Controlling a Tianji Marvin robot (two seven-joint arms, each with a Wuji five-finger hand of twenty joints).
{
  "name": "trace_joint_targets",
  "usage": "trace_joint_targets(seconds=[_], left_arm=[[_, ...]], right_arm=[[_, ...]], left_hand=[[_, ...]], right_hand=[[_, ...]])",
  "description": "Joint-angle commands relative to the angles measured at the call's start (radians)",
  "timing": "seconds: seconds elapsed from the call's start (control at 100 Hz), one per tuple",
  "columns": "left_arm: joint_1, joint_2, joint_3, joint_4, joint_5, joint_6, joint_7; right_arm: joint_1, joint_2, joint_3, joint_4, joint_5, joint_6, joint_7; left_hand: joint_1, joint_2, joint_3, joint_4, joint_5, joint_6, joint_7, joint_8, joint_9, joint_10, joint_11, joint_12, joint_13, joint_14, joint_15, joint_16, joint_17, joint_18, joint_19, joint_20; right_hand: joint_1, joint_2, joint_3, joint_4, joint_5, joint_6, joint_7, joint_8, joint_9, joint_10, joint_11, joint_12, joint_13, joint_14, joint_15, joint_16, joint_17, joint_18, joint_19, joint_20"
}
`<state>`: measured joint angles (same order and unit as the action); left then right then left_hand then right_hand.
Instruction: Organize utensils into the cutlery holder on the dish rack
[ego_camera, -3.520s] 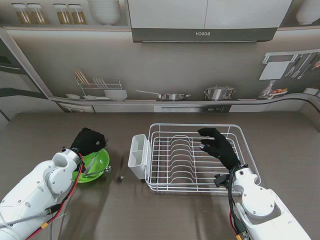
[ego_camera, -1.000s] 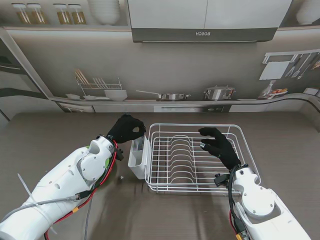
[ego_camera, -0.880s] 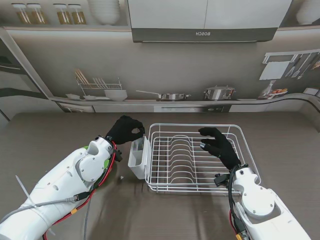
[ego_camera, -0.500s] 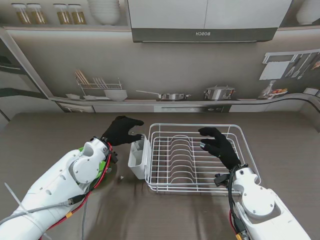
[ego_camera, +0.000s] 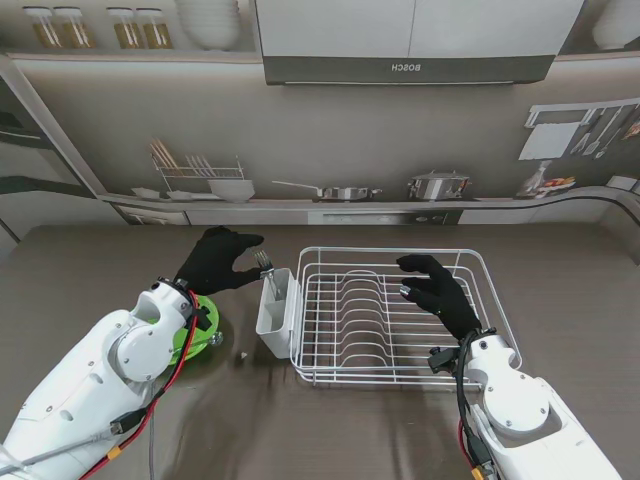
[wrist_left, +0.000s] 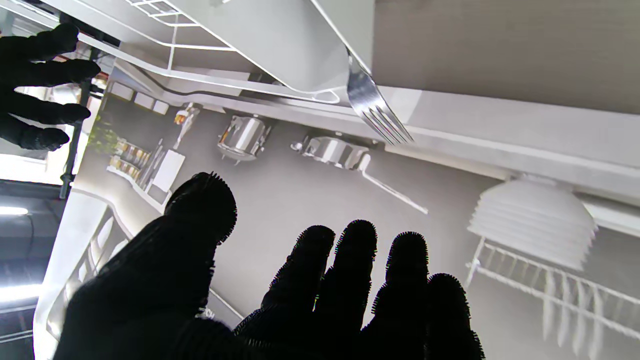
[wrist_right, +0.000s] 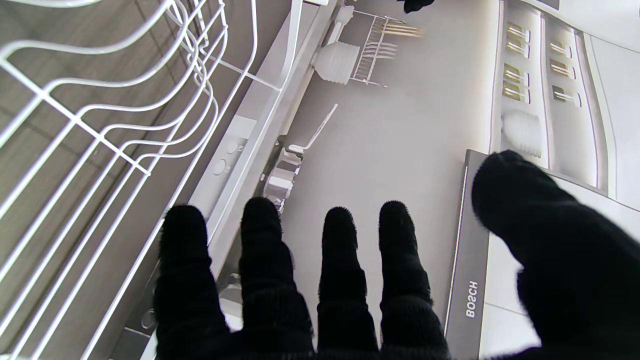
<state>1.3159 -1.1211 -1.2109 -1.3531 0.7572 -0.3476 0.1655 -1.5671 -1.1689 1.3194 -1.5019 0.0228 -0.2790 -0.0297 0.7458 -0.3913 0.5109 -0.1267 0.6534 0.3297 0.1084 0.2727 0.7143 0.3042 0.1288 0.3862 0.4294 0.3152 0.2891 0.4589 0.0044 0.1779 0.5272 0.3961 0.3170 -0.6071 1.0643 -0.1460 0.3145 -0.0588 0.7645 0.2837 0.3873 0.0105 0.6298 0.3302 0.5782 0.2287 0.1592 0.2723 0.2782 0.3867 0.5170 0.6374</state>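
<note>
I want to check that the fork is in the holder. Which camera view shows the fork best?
The left wrist view: the fork is large there, its tines rising out of the cutlery holder. The stand view shows it only small. The right wrist view does not show it.

From the stand we look down over both arms at the rack (ego_camera: 400, 315) and holder (ego_camera: 275, 315). Our left wrist view looks along the fingers, close to the holder (wrist_left: 280, 45), facing the back wall. Our right wrist view sits close over the rack (wrist_right: 100, 110). All three share the rack.
</note>
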Motion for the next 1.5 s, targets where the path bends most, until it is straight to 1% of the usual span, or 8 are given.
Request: trace_joint_targets(seconds=[0.0, 0.07, 0.33, 0.42, 0.74, 0.91, 1.16, 1.49], left_arm=[[0.032, 0.016, -0.017, -0.015, 0.001, 0.007, 0.01], [0.07, 0.02, -0.052, -0.046, 0.029, 0.012, 0.019], [0.171, 0.034, -0.134, -0.103, 0.106, 0.025, 0.022], [0.188, 0.042, -0.15, -0.112, 0.124, 0.02, -0.006], [0.198, 0.066, -0.168, -0.121, 0.148, -0.005, -0.132], [0.186, 0.072, -0.147, -0.087, 0.177, -0.011, -0.132], [0.177, 0.08, -0.126, -0.054, 0.2, -0.023, -0.14], [0.185, 0.087, -0.124, -0.053, 0.223, -0.03, -0.161]], right_arm=[[-0.004, -0.004, -0.002, -0.003, -0.001, -0.003, 0.013], [-0.004, -0.004, -0.003, -0.002, -0.001, -0.005, 0.013], [-0.003, -0.004, -0.005, -0.001, -0.001, -0.007, 0.014], [-0.003, -0.003, -0.006, -0.002, -0.001, -0.008, 0.015], [-0.005, -0.003, -0.006, -0.003, 0.001, -0.007, 0.015], [-0.006, -0.003, -0.005, -0.004, 0.002, -0.006, 0.016], [-0.006, -0.003, -0.004, -0.005, 0.002, -0.004, 0.015], [-0.007, -0.003, -0.003, -0.006, 0.002, -0.004, 0.018]], left_hand=[[-0.015, 0.04, -0.014, 0.035, 0.007, 0.034, 0.016, 0.0, 0.005, 0.008, 0.014, 0.014, -0.002, 0.022, 0.011, 0.025, 0.007, 0.01, -0.012, 0.028], [-0.012, 0.039, -0.006, 0.036, 0.033, 0.033, 0.035, 0.01, 0.021, 0.009, 0.023, 0.028, 0.009, 0.027, 0.029, 0.036, 0.013, 0.019, 0.005, 0.045], [0.009, 0.021, 0.048, 0.036, 0.243, -0.077, 0.206, 0.164, 0.112, -0.025, 0.082, 0.111, 0.08, 0.024, 0.093, 0.068, 0.043, 0.04, 0.107, 0.082], [0.035, 0.004, 0.031, 0.005, 0.269, -0.102, 0.24, 0.222, 0.12, -0.027, 0.083, 0.12, 0.086, 0.021, 0.098, 0.067, 0.039, 0.044, 0.129, 0.074], [0.15, -0.044, 0.006, -0.009, 0.236, -0.158, 0.178, 0.174, 0.093, -0.045, 0.045, 0.077, 0.051, 0.003, 0.056, 0.042, 0.012, 0.036, 0.08, 0.041], [0.128, -0.045, 0.073, 0.007, 0.191, -0.184, 0.108, 0.116, 0.068, -0.049, 0.033, 0.047, 0.031, -0.003, 0.028, 0.026, 0.006, 0.032, 0.051, 0.03], [0.123, -0.127, 0.189, 0.011, 0.192, -0.252, 0.11, 0.1, 0.052, -0.065, 0.029, 0.031, 0.021, -0.014, 0.014, 0.017, 0.001, 0.036, 0.026, 0.028], [0.093, -0.173, 0.239, 0.018, 0.167, -0.26, 0.094, 0.077, 0.029, -0.075, 0.024, 0.022, 0.009, -0.024, 0.001, 0.011, -0.003, 0.039, 0.002, 0.019]], right_hand=[[-0.026, 0.011, -0.028, 0.022, -0.027, 0.0, -0.001, -0.024, 0.01, 0.001, -0.006, -0.003, 0.025, -0.011, -0.001, 0.01, -0.003, -0.028, -0.016, 0.024], [-0.027, 0.012, -0.028, 0.022, -0.027, -0.001, -0.001, -0.024, 0.009, 0.0, -0.007, -0.003, 0.025, -0.011, -0.001, 0.01, -0.002, -0.03, -0.015, 0.024], [-0.025, 0.011, -0.027, 0.022, -0.026, 0.0, -0.001, -0.024, 0.01, 0.002, -0.007, -0.003, 0.024, -0.01, -0.001, 0.01, -0.003, -0.028, -0.016, 0.024], [-0.026, 0.011, -0.027, 0.022, -0.027, -0.001, -0.001, -0.024, 0.01, 0.001, -0.007, -0.003, 0.026, -0.011, -0.001, 0.01, -0.003, -0.028, -0.016, 0.024], [-0.027, 0.012, -0.028, 0.022, -0.026, -0.002, -0.002, -0.024, 0.011, 0.0, -0.007, -0.003, 0.026, -0.011, -0.001, 0.01, -0.002, -0.029, -0.016, 0.024], [-0.027, 0.011, -0.029, 0.022, -0.026, -0.002, -0.002, -0.024, 0.012, 0.0, -0.007, -0.003, 0.027, -0.01, 0.0, 0.011, -0.002, -0.029, -0.016, 0.024], [-0.027, 0.013, -0.03, 0.022, -0.026, -0.001, -0.002, -0.024, 0.011, 0.001, -0.007, -0.003, 0.026, -0.009, -0.001, 0.011, -0.003, -0.028, -0.016, 0.024], [-0.027, 0.013, -0.032, 0.022, -0.026, -0.001, -0.002, -0.025, 0.016, 0.001, -0.007, -0.003, 0.028, -0.011, -0.001, 0.011, -0.003, -0.029, -0.016, 0.024]])
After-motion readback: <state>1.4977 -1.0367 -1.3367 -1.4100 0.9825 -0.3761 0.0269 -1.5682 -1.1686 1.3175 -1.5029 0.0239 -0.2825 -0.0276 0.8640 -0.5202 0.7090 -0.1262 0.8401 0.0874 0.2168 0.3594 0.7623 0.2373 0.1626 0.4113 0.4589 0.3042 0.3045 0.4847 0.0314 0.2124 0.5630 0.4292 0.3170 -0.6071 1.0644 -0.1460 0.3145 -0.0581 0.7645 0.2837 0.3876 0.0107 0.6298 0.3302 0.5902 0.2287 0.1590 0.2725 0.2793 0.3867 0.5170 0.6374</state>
